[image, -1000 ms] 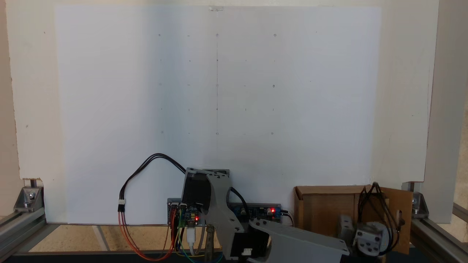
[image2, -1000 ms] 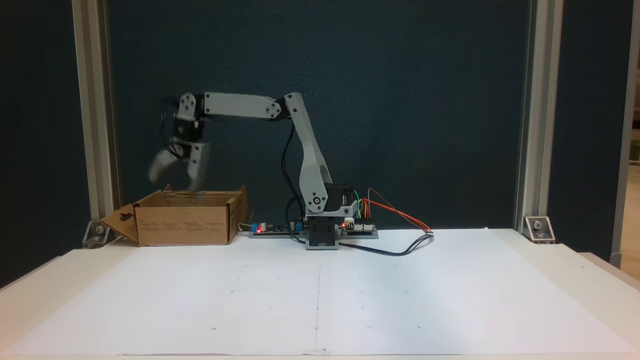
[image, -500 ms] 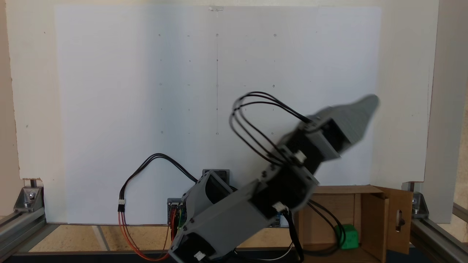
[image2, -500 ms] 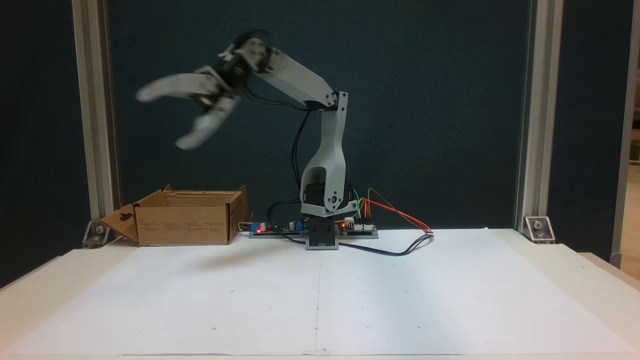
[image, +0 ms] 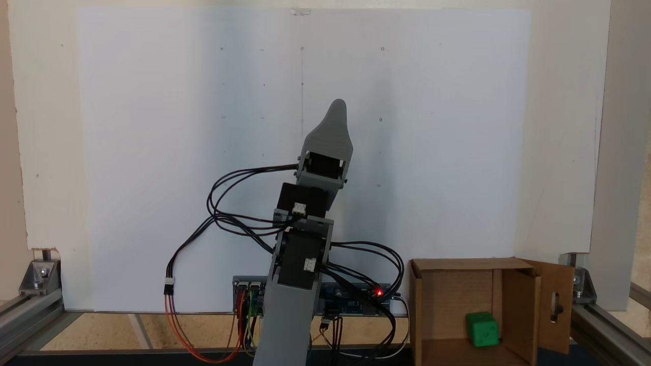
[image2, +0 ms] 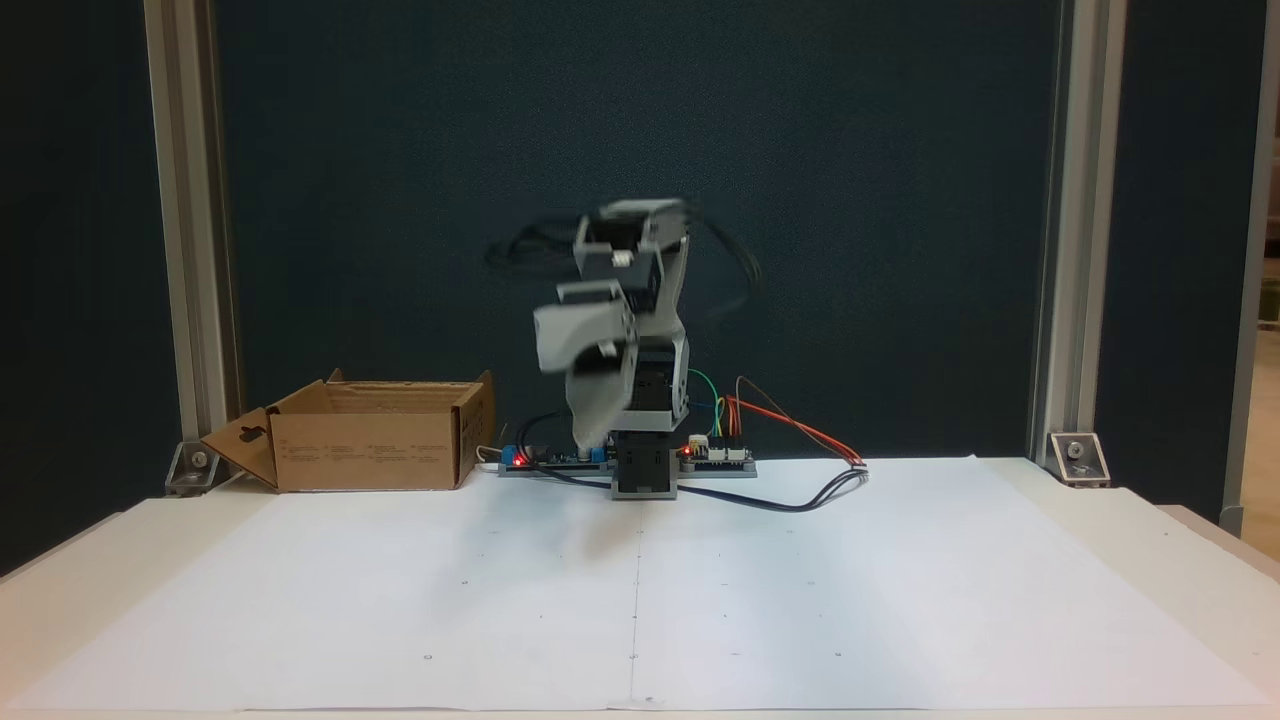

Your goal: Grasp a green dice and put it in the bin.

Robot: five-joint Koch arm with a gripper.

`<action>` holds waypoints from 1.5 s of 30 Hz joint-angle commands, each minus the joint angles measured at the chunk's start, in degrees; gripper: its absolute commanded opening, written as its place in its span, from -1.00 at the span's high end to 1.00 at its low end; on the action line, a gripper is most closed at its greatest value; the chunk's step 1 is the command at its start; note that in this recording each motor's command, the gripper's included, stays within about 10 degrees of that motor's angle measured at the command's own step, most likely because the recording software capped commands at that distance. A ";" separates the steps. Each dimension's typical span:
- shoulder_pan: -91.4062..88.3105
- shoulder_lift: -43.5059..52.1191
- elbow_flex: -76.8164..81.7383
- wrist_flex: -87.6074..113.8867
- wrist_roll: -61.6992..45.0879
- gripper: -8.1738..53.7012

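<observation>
Dice (image: 482, 329) sits on the floor of the bin (image: 514, 311), near the wall with the slot flap, as a fixed view from above shows. Nothing holds it. So the main job looks done, and your step now is to bring the arm home with care.

The gripper (image: 336, 109) points out over the white paper (image: 152, 152), well apart from the bin. In that view you see just one grey tip, with one jaw behind the other. In the side fixed view the gripper (image2: 585, 400) is a blur. So you cannot tell if it is wide or narrow. No green shows in it.

To do this step well, go slow. The blur in the side view suggests the arm is swinging fast, and a fast swing can shake the table. Keep the arm high and away from the bin, so you do not bump a flap and tip the dice out. Watch the black wires (image: 239, 221) looped by the arm. Fold the arm in gently so they do not snag. Then rest the arm above its base (image2: 643, 470).
</observation>
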 commanded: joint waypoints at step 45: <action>-5.71 8.70 43.59 -98.88 -2.02 -0.69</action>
